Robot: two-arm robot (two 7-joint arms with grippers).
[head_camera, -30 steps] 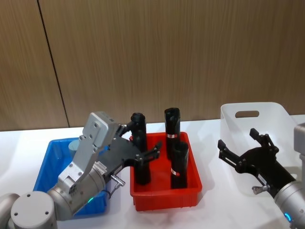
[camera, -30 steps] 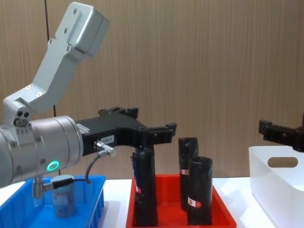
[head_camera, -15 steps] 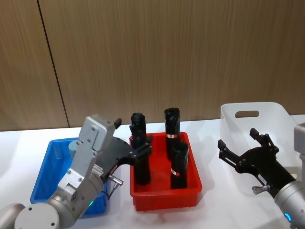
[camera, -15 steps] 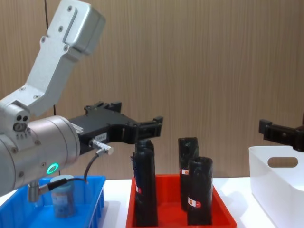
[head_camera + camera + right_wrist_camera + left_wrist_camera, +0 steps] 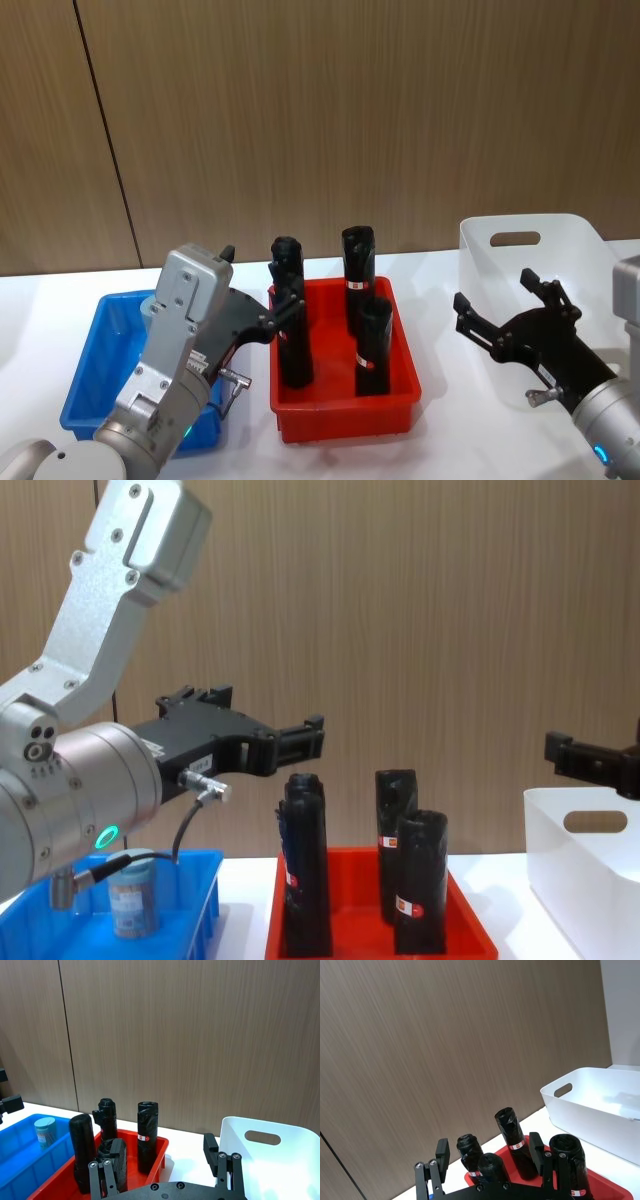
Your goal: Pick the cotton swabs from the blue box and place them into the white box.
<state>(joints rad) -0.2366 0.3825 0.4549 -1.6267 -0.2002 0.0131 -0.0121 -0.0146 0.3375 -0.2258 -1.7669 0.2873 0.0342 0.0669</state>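
We hold our left end effector fingers-apart above the glossy rectangular red tray at its left rim, our right end effector, likewise spread, well right of it.

L arm: silver-grey casing, recessed screws; green LED at 5 o'clock on barrel
Cable: blk, metal plug
L gripper, R gripper: matte blk, screws

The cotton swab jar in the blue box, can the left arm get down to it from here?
Probably yes. The jar stands upright in the blue box, lid uncovered, and the left gripper hangs open higher up. The black rolls are apart, in the red tray.
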